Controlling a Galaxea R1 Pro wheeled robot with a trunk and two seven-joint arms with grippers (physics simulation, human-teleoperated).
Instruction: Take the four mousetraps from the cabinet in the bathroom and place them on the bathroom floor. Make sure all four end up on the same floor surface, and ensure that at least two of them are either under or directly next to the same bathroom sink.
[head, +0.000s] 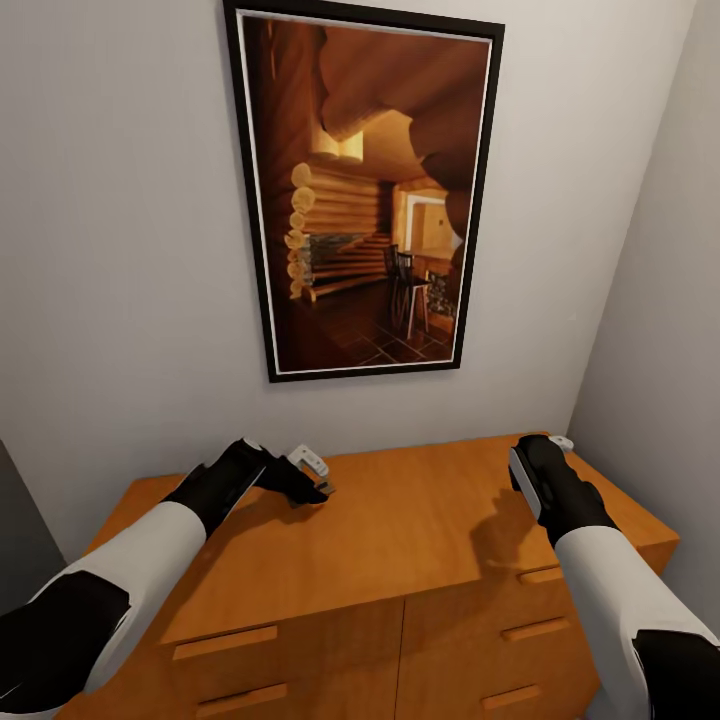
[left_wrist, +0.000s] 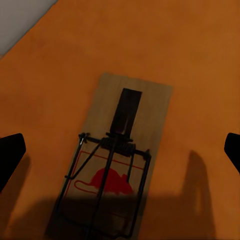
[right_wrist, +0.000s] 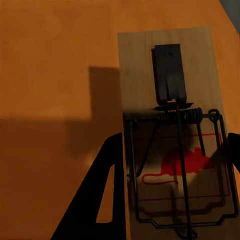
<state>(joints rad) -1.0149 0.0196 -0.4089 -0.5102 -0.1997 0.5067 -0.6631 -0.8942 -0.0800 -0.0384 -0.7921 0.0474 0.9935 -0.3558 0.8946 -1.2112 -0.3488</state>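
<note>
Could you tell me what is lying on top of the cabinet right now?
One mousetrap lies on the cabinet, below the left gripper; another is held in the right gripper.

Both arms reach forward from the bottom corners of the head view, white forearm sleeves giving way to black wrists. The left arm (head: 150, 570) angles up from the lower left toward centre, and the left gripper (head: 318, 480) tips downward at centre-left, fingers spread wide, their black tips at the far edges of the left wrist view. The right arm (head: 610, 600) rises from the lower right, its wrist upright; the right gripper (head: 560, 444) sits at the right, and two dark fingers show in the right wrist view.
</note>
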